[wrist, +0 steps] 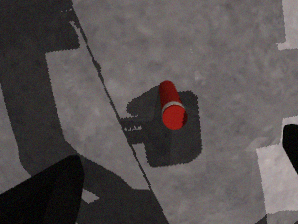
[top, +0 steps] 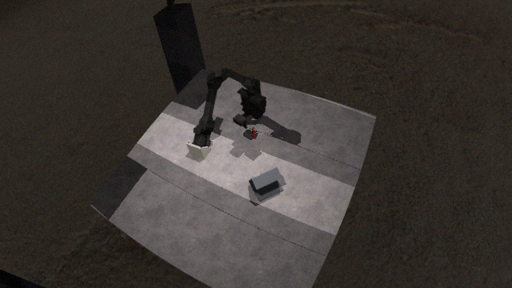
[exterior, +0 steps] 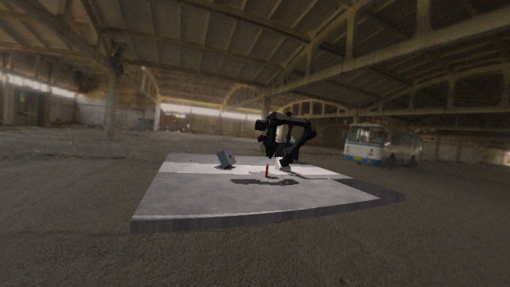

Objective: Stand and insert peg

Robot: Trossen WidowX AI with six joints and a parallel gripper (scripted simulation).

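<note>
The red peg [top: 254,134] [exterior: 267,171] [wrist: 169,95] stands upright on the table [top: 180,224] [exterior: 191,199]. The wrist view looks down on its top end, with the thin white band just below that end. My gripper [top: 249,120] [exterior: 270,155] [wrist: 186,152] is wide open and empty, pointing down above the peg. In the wrist view its dark fingers are at the lower left and right edge, and the peg shows between them, touching neither. The grey sloped panel [top: 267,180] [exterior: 225,159] stands apart from the peg; its small dark hole [exterior: 229,155] shows in the exterior view.
The arm's pale base plate [top: 198,150] is on the table, on the other side of the peg from the panel. A tall dark box [top: 180,48] stands behind the arm at the table's corner. Shadows of the arm fall around the peg.
</note>
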